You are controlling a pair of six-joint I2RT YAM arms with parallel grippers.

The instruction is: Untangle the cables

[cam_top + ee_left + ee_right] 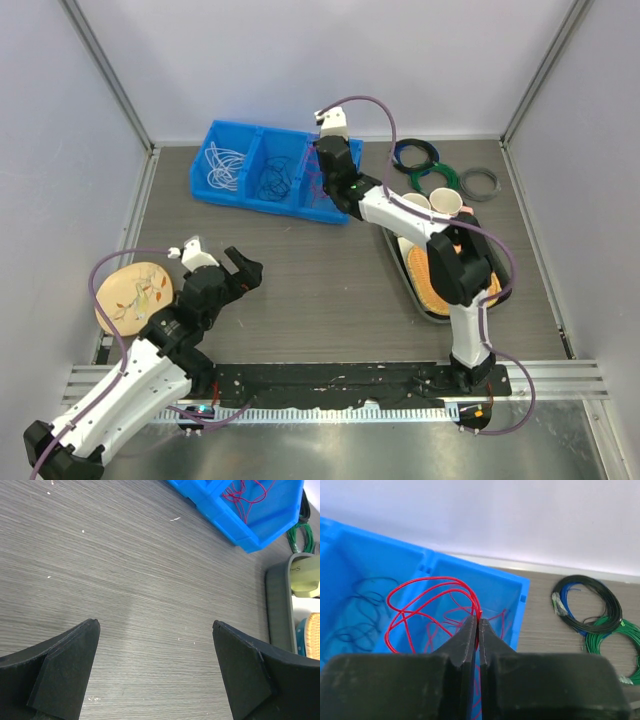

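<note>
A blue three-part bin (262, 195) stands at the back. White cables (225, 168) lie in its left part, dark blue cables (272, 178) in the middle, red cables (313, 185) in the right. My right gripper (478, 622) is shut on a red cable (425, 592) and holds its loops above the bin's right part; it sits over that part in the top view (328, 160). Dark blue cables (362, 625) show blurred in the neighbouring part. My left gripper (243, 270) is open and empty above bare table, also in its wrist view (156, 625). The red cables also show in the left wrist view (247, 492).
Coiled black and green rings (425, 165) and a grey ring (480, 183) lie at the back right. A dark tray (415, 295) holds cups (445, 203) and a basket-like dish. A round wooden plate (128, 295) lies at the left. A black rail (350, 380) runs along the near edge.
</note>
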